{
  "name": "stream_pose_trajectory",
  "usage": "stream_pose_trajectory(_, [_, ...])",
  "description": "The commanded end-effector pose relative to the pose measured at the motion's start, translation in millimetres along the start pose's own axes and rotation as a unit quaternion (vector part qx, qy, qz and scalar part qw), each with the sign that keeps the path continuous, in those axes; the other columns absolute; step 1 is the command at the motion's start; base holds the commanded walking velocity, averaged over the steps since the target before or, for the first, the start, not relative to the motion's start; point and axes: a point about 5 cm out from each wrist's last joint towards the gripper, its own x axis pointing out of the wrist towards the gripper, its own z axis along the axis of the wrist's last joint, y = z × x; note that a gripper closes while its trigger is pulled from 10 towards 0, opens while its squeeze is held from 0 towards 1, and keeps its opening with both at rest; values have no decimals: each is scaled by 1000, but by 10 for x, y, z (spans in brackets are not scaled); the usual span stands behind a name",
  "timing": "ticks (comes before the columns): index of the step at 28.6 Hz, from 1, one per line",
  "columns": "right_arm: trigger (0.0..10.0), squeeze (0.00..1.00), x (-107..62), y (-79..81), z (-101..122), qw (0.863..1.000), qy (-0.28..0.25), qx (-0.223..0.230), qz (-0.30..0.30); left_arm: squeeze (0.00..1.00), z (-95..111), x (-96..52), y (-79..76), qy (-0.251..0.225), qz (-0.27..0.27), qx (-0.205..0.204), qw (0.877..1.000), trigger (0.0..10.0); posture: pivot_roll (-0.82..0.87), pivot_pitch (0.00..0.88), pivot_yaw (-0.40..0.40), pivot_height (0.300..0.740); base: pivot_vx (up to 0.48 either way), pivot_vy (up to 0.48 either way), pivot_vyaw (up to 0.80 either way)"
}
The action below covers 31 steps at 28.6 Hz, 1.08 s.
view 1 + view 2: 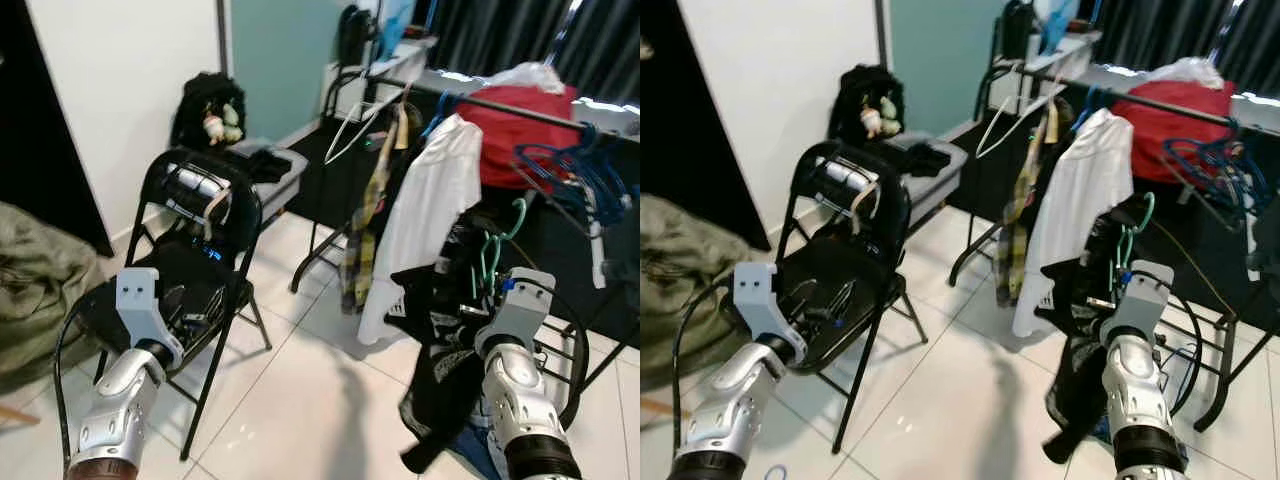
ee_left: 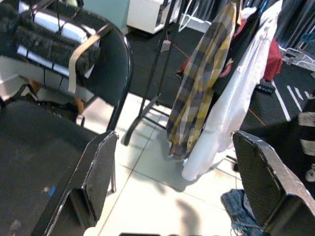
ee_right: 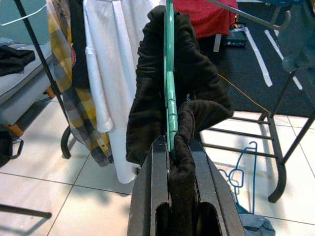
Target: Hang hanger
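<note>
A green hanger [image 1: 491,248] with a black garment [image 1: 438,335] draped over it is held upright in my right gripper [image 1: 490,282], which is shut on it. In the right wrist view the hanger's green bar [image 3: 170,88] runs straight up from between the fingers [image 3: 153,167], wrapped in the black cloth [image 3: 197,73]. It sits below and in front of the black clothes rail [image 1: 490,102]. On that rail hang a white shirt [image 1: 430,205] and a plaid shirt [image 1: 364,215]. My left gripper [image 2: 177,162] is open and holds nothing, over the black folding chair [image 1: 205,255].
Blue hangers [image 1: 580,175] and a red cloth [image 1: 522,118] rest at the rail's right end, with an empty white hanger [image 1: 350,125] at its left. A low metal rack [image 3: 275,147] and a loose blue hanger [image 3: 243,169] lie on the tiled floor. An olive beanbag [image 1: 30,290] sits far left.
</note>
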Motion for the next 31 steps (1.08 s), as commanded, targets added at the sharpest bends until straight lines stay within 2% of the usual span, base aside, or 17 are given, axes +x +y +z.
stream_pose_trajectory(1, [10000, 0, 29, -11, 95, 1000, -27, 9, -5, 0, -15, 4, -31, 0, -7, 1, 1000, 10000, -20, 0, -56, 740, 431, 0, 0])
stream_pose_trajectory(6, [10000, 0, 33, -16, 93, 1000, -25, 10, -7, 0, -16, 9, -42, 0, -11, 1, 1000, 10000, -20, 0, -58, 740, 445, 0, 0])
stream_pose_trajectory(12, [10000, 0, 39, -21, 88, 1000, -22, 7, -15, 0, -18, 14, -54, -3, -17, 1, 1000, 10000, -17, 0, -57, 740, 477, 0, -800])
stream_pose_trajectory(24, [10000, 0, 37, -73, 89, 999, -25, 14, -36, 0, -18, -16, -158, -8, -70, 6, 997, 10000, -16, 0, -52, 740, 474, 0, -800])
stream_pose_trajectory(31, [10000, 0, 58, -72, 131, 999, -31, 15, -28, 0, -22, -18, -168, -9, -76, 7, 997, 10000, -14, 0, -54, 740, 477, 0, -800])
